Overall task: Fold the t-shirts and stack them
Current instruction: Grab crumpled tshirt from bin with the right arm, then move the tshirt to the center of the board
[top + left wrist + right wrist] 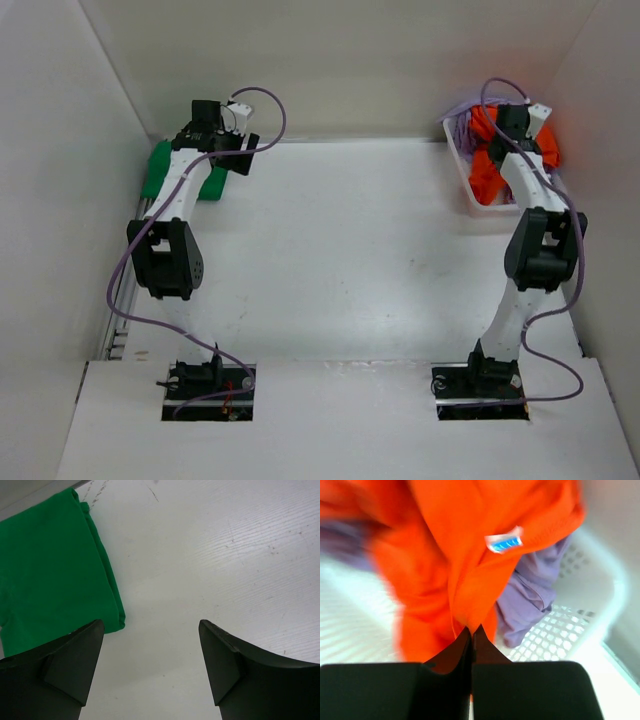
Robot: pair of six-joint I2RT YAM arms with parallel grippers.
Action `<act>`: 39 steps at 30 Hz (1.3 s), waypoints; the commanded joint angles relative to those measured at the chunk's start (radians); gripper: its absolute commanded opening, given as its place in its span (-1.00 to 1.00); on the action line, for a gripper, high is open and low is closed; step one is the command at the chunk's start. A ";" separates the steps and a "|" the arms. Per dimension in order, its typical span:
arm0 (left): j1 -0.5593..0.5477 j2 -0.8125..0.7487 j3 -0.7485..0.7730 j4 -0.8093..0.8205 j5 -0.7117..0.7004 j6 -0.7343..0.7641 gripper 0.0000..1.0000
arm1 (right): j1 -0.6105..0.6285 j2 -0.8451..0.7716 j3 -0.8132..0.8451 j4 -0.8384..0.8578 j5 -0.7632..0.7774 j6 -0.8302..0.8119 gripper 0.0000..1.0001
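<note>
Right wrist: orange shirt (pixel 445 570) bunched, tag (pixel 504 542) showing.

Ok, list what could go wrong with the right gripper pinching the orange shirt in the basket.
1. The right gripper pinches only a small fold of the orange shirt, so the cloth may slip out on lifting.
2. The purple shirt lies against the orange one and might get dragged out with it.
3. The basket looks light; a snagged shirt could tug or tip it.
</note>
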 commanded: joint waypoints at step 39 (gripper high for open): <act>-0.028 -0.553 -0.537 0.013 0.075 0.052 0.67 | 0.570 -0.895 -0.782 0.080 -0.186 0.294 -0.15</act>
